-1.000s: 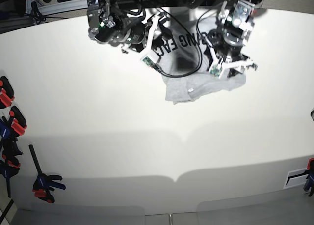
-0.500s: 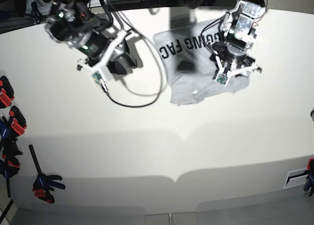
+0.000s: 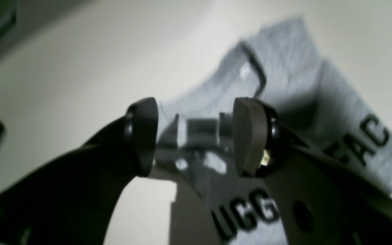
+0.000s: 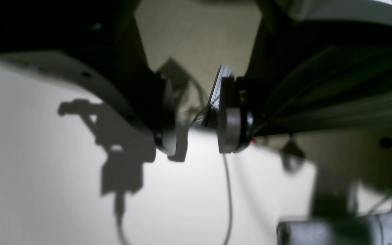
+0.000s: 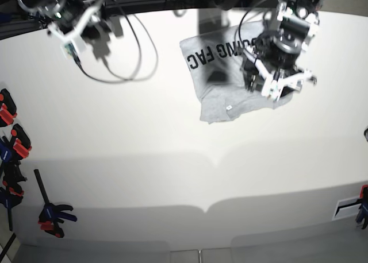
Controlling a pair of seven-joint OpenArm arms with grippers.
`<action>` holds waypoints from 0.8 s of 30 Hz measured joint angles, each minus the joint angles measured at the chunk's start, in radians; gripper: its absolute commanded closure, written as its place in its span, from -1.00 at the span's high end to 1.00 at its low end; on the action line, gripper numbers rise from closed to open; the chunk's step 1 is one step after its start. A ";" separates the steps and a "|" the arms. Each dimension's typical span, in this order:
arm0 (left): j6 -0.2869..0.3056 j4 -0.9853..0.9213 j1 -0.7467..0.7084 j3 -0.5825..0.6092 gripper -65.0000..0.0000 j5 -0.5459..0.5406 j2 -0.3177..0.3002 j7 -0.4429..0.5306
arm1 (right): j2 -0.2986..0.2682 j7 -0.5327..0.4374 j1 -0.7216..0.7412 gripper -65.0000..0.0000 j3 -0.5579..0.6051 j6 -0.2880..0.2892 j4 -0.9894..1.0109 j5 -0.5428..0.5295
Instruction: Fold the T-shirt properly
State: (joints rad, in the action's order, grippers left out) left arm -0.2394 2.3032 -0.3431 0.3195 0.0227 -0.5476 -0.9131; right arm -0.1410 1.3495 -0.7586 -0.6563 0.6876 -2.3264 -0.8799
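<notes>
The T-shirt lies folded on the white table at the back right of centre in the base view. It is light grey, with black block lettering showing along its far edge and a small white tag near its front edge. My left gripper hangs over the shirt's right side. In the left wrist view it is open, with nothing between the pads and the lettered T-shirt below. My right gripper is at the table's far left corner, well away from the shirt. It stands open above bare table.
A black cable from the right arm loops over the table at the far left. Red, blue and black clamps sit along the left edge. Another clamp is at the right edge. Dark equipment lines the back.
The right arm has swung away from the shirt's left side to the table's far left corner, trailing its cable. The left gripper has stayed over the shirt's right side, turning slightly.
</notes>
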 measured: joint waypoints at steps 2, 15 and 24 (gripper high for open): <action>-0.012 0.005 -0.045 -0.002 -0.02 0.004 0.000 0.016 | 0.003 0.015 -0.079 -0.37 -0.048 0.001 -0.002 -0.042; -0.048 0.015 -0.232 -0.237 -0.02 -0.005 0.004 0.003 | -0.138 0.046 -0.454 -0.37 -0.116 0.002 0.064 -0.059; -0.047 0.015 -0.335 -0.333 -0.02 -0.019 0.004 0.023 | -0.273 -0.090 -0.450 -0.37 0.081 0.004 0.539 0.154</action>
State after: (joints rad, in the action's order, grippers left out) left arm -0.2863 2.3180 -0.6781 -0.0132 0.0040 -0.5438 -0.8902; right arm -0.4137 1.2591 -1.2087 -0.5755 0.6914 -1.7878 -0.7261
